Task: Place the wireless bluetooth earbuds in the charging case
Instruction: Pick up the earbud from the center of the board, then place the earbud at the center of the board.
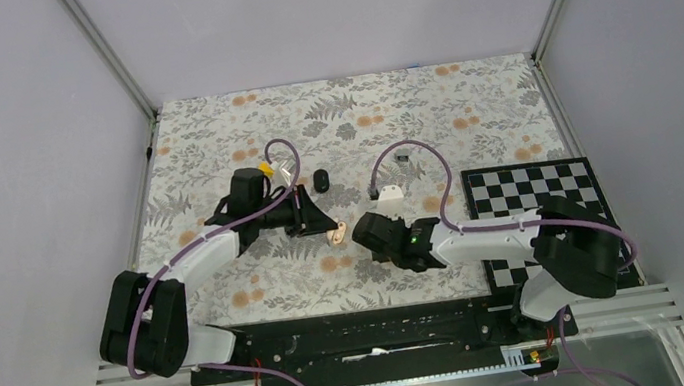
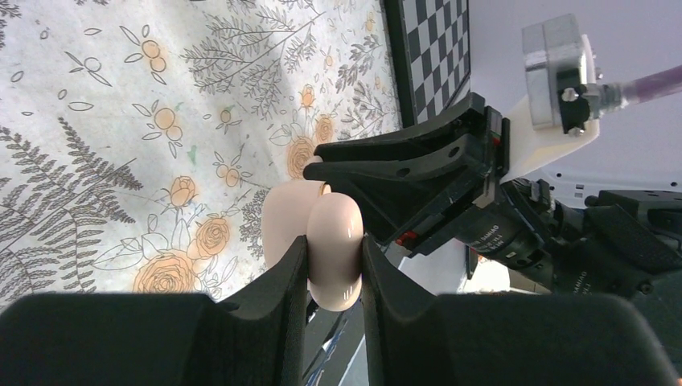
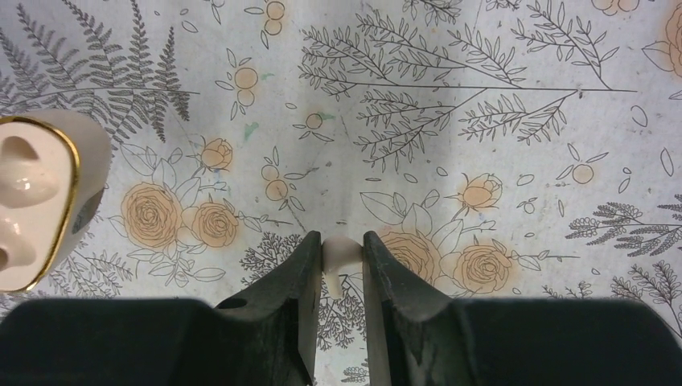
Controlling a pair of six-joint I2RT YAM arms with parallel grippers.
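Underneath, floral tablecloth (image 1: 406, 103), grey walls (image 1: 333, 12).

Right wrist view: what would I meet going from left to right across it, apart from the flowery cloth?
Open peach charging case → one finger of the right pincer → small pale earbud pinched between → its other finger.

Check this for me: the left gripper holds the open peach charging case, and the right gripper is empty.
One detail is wrong. The right gripper is not empty: the right wrist view shows it shut on a small pale earbud. The rest stands: the left gripper holds the open peach charging case.
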